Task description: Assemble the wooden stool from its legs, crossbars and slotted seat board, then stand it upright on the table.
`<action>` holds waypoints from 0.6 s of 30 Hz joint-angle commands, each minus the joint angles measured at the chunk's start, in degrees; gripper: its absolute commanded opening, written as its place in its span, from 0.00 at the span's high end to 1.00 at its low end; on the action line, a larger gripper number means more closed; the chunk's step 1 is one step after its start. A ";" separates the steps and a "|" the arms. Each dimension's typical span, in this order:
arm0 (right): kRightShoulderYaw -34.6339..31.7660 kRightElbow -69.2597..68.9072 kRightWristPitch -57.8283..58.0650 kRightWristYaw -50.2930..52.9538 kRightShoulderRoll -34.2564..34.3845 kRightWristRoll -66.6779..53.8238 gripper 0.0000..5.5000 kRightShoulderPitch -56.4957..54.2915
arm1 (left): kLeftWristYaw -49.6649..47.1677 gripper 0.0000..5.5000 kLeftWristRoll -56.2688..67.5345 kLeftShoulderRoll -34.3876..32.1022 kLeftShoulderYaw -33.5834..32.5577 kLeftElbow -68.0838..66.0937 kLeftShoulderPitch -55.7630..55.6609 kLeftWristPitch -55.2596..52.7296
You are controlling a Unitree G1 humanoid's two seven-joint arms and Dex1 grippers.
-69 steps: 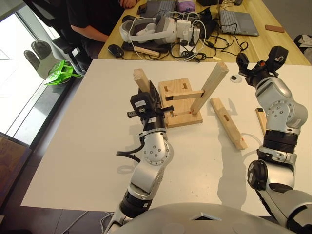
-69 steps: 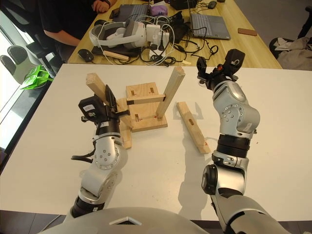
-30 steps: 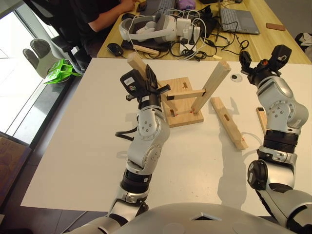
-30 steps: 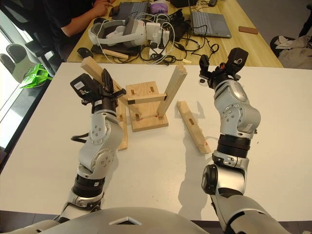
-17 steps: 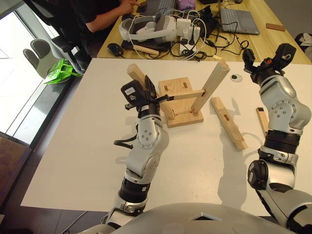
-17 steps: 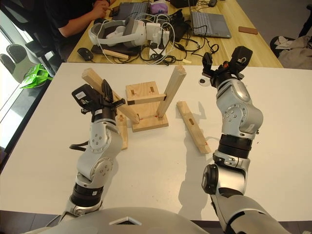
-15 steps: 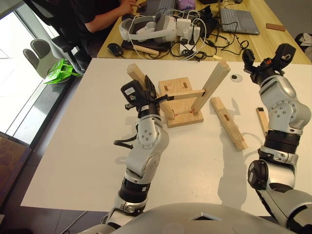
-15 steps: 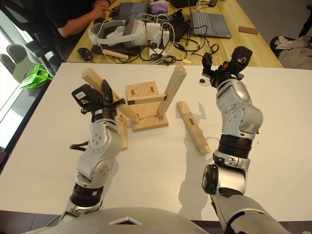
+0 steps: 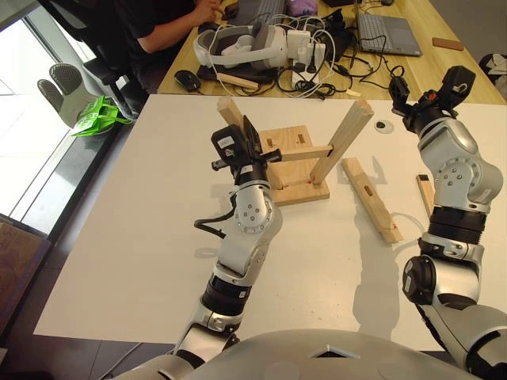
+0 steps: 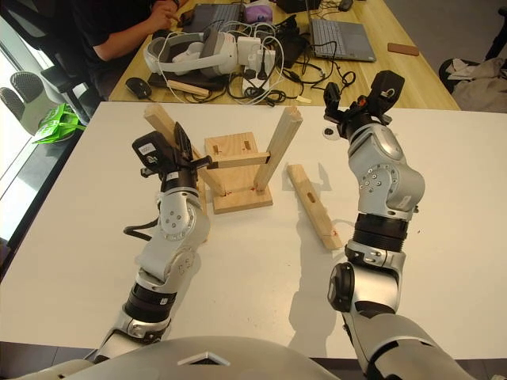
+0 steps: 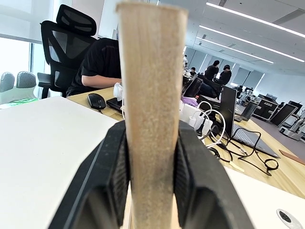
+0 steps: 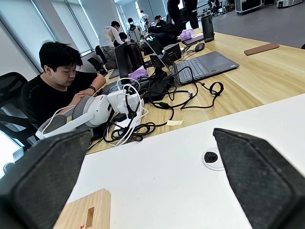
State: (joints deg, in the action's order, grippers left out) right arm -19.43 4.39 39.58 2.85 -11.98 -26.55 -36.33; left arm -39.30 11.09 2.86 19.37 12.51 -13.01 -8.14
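The slotted seat board (image 9: 295, 184) lies flat in the middle of the white table. One leg (image 9: 346, 136) stands in it, leaning, with a crossbar (image 9: 299, 153) running left from it. My left gripper (image 9: 244, 149) is shut on a second leg (image 11: 152, 119), held nearly upright at the board's left edge, its top end (image 9: 230, 112) tipped to the far left. A loose leg (image 9: 371, 199) lies right of the board, and a short piece (image 9: 425, 195) lies farther right. My right gripper (image 9: 424, 87) hangs open over the far right of the table, its fingers (image 12: 43, 181) holding nothing.
A wooden desk (image 9: 412, 71) behind the table carries a headset (image 9: 238, 43), cables, a mouse and laptops; a person sits at it. A cable grommet (image 9: 384, 125) sits near the right gripper. The white table (image 9: 142, 237) has free room at the left and front.
My left gripper has carried its leg to the right, up against the seat board, and tipped it more upright. The right gripper turned slightly and stays open.
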 commanded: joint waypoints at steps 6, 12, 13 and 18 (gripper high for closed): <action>0.07 0.37 -0.56 -0.74 -1.12 0.62 0.14 -1.25 | -1.84 0.81 -5.66 8.94 1.85 -2.16 1.11 0.57; -0.46 0.47 -0.74 -0.77 -1.54 0.78 0.14 -1.30 | -4.96 0.81 -10.15 8.31 4.74 1.91 5.67 0.53; -0.48 0.46 -0.74 -0.77 -1.52 0.83 0.14 -1.28 | -5.33 0.81 -10.59 8.14 5.03 2.73 6.52 0.52; -0.34 1.17 -0.73 -1.21 -1.58 1.05 0.14 -2.00 | -6.32 0.81 -12.14 7.69 7.39 6.03 11.34 1.82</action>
State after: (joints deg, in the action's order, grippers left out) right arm -19.47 4.94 39.15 1.80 -12.45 -25.97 -36.35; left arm -44.84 -0.14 1.89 23.91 17.42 -6.98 -6.77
